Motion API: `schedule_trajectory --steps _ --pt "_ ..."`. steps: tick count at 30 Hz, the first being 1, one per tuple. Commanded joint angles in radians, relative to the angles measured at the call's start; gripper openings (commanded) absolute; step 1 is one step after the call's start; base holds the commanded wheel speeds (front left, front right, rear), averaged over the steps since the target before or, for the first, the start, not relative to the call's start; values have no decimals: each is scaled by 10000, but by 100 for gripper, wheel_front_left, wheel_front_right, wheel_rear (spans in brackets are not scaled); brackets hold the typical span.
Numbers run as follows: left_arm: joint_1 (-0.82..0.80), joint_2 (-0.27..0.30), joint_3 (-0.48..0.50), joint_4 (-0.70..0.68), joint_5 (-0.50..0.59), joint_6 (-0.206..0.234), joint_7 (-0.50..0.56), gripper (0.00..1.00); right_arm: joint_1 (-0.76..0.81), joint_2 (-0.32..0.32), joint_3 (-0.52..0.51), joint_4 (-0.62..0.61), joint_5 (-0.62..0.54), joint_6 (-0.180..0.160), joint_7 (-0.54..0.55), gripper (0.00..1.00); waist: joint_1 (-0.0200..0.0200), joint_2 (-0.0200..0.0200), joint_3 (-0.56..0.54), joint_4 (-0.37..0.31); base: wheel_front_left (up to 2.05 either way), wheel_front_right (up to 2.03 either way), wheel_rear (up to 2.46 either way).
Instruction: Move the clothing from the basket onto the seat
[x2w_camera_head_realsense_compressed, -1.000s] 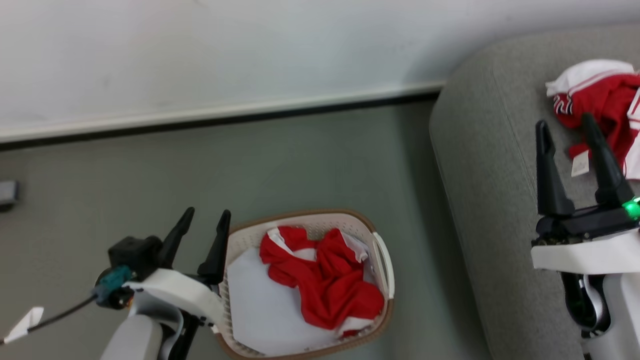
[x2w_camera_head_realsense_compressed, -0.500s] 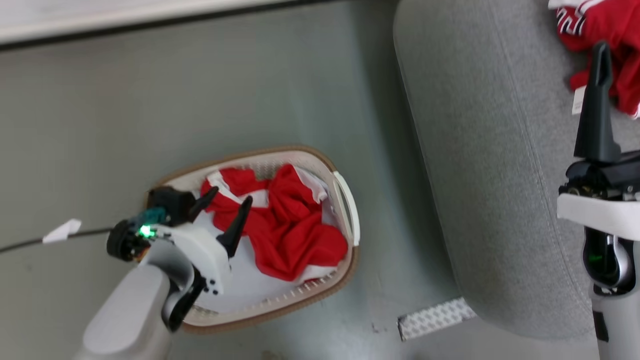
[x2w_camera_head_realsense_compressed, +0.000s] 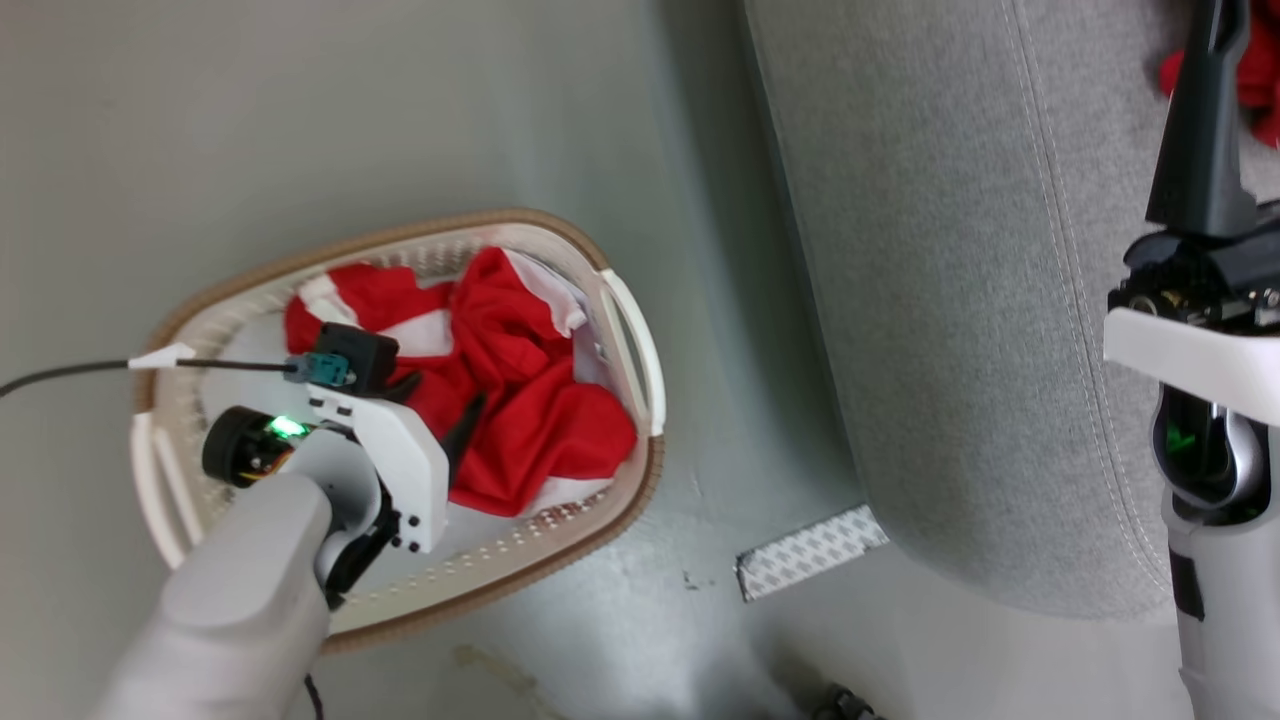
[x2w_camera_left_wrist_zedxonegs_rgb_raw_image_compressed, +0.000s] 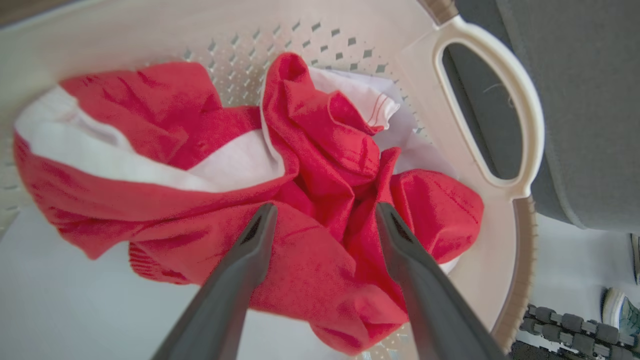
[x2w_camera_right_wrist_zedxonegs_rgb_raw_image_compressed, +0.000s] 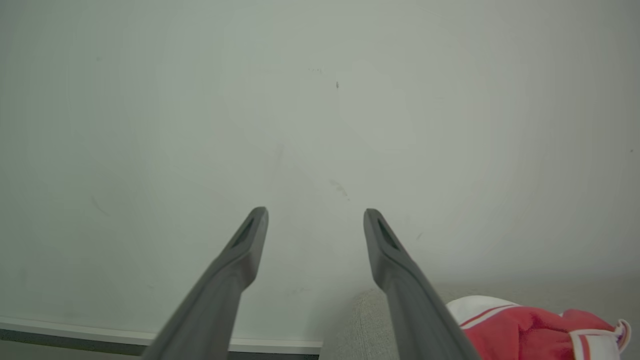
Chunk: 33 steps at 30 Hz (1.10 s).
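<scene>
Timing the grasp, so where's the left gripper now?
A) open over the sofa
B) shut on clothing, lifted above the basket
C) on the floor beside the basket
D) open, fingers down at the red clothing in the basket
D: the left wrist view shows the left gripper with fingers spread apart at the clothing inside the basket.
</scene>
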<state>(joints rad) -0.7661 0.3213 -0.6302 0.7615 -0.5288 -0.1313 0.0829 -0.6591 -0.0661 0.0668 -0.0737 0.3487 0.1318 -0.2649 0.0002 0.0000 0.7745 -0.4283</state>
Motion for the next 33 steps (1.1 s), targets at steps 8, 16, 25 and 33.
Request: schedule_trajectory --steps 8,16,25,33 --pt "-945 237 -717 1430 -428 14 679 100 -696 142 161 -331 206 -22 11 100 -2 0 932 -601 0 0 0" --pt "-1388 355 -2002 1845 -981 14 1479 100 -826 164 182 -486 512 -22 11 100 -2 0 1158 -640 0 0 0" --pt "-1961 393 -3122 1907 -1806 13 1747 0 -561 161 211 -479 534 -22 11 100 -2 0 1411 -537 0 0 0" --pt "-2155 670 -3710 2002 -2234 13 815 0 -732 159 318 -298 784 -22 11 100 -2 0 1204 -666 0 0 0"
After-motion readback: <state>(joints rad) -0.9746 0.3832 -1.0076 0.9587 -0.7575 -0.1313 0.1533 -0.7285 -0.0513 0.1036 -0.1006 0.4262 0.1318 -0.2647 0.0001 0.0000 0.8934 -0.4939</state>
